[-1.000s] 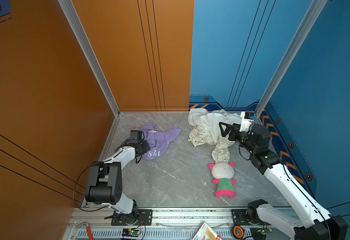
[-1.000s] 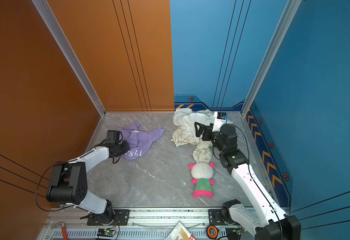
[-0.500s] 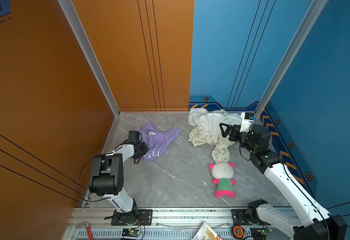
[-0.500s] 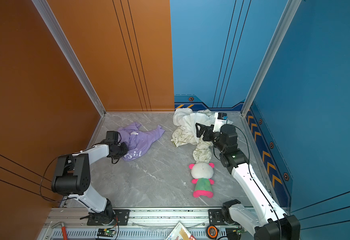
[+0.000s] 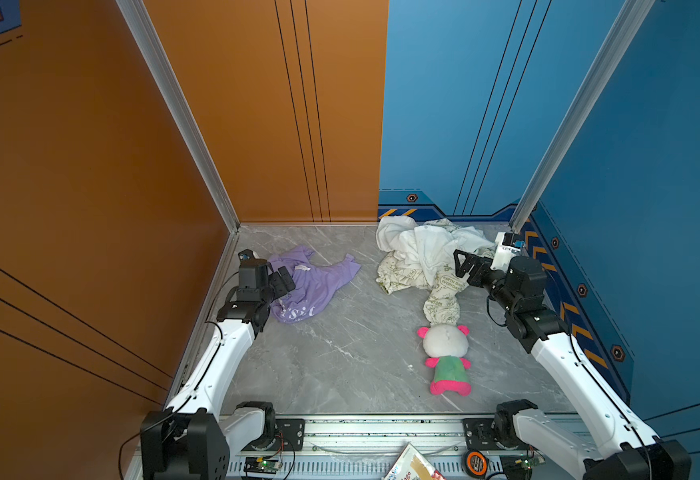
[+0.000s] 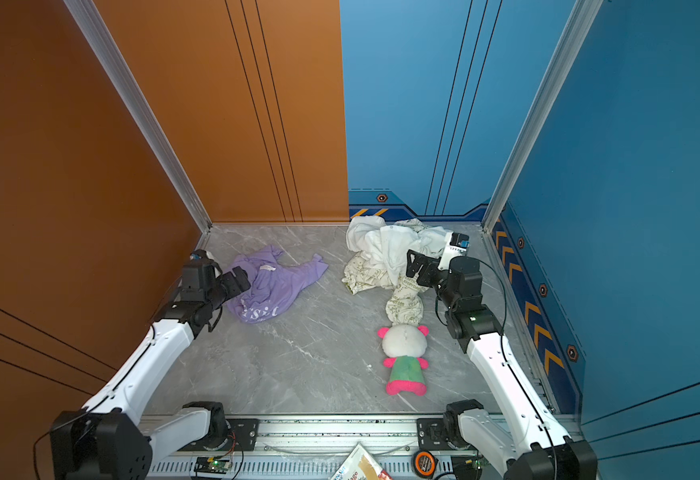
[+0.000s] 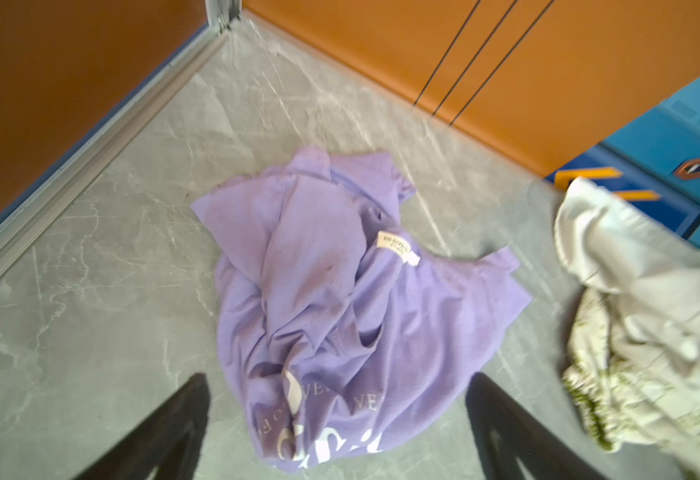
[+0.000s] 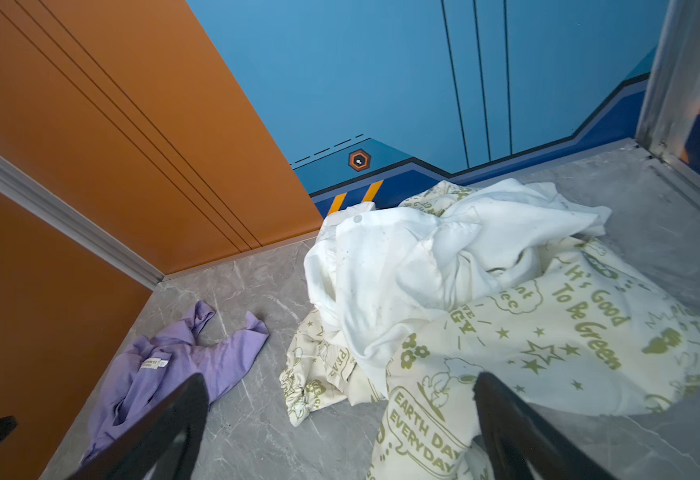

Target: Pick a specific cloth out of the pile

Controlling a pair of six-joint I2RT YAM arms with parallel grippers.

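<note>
Left claw (image 5: 285, 277): now spread, cloth (image 5: 315, 286) released
Lilac cloth: crumpled on floor (image 5: 340, 353), far left, apart from pile (image 5: 418, 253)
Right claw (image 5: 460, 264): spread over pile

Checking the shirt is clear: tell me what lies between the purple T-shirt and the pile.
Only bare grey marble floor separates the purple T-shirt from the pile, in both top views.
</note>
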